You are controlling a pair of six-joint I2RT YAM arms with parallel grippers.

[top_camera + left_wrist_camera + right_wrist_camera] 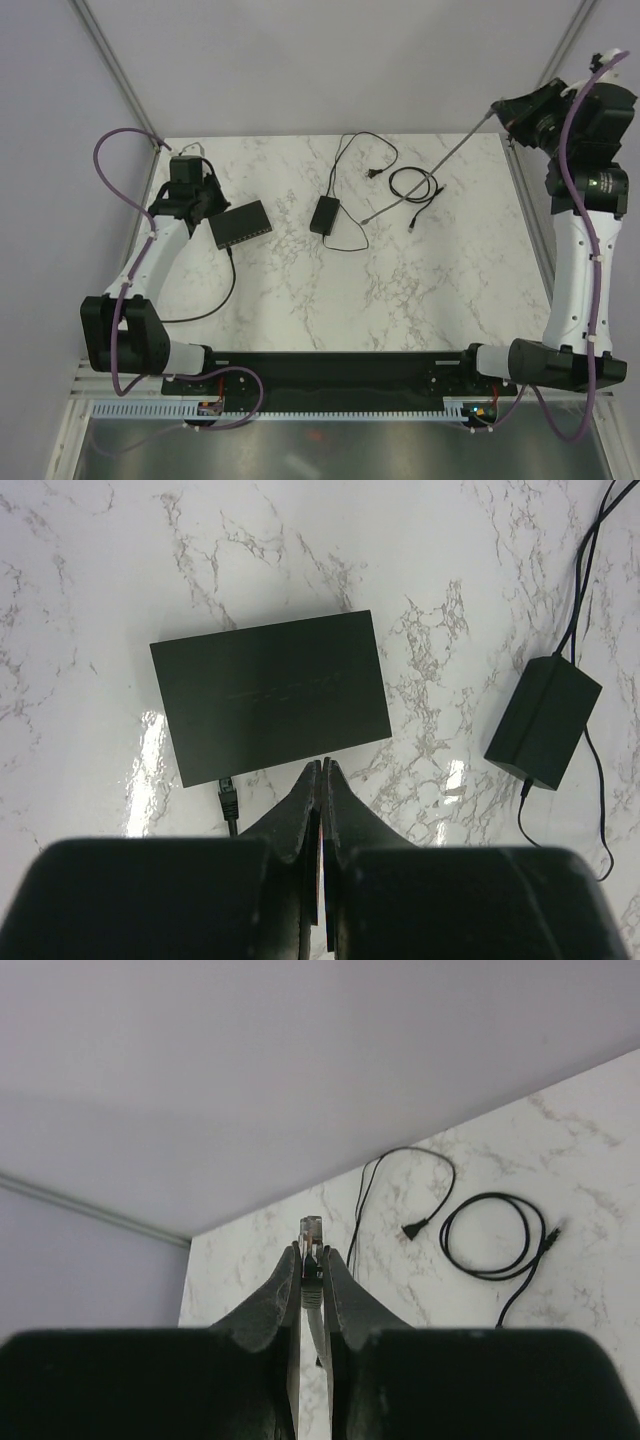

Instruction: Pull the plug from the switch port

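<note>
The switch (240, 223) (270, 695), a flat black box, lies on the marble table at the left. A black plug (228, 792) with a black cable sits at its near edge, on the near side of my left gripper (322, 765) (210, 212). That gripper is shut and empty, with its tips in the air by the switch's far left corner. My right gripper (311, 1250) (497, 108) is raised at the far right, shut on a clear plug (311, 1228). The grey cable (430, 165) of this plug slants down to the table.
A black power adapter (325, 214) (543, 723) lies mid-table with its thin cord (360, 150) looping behind it. A coiled black cable (415, 185) (495, 1235) lies to its right. The switch's black cable (215, 305) runs toward the near left edge.
</note>
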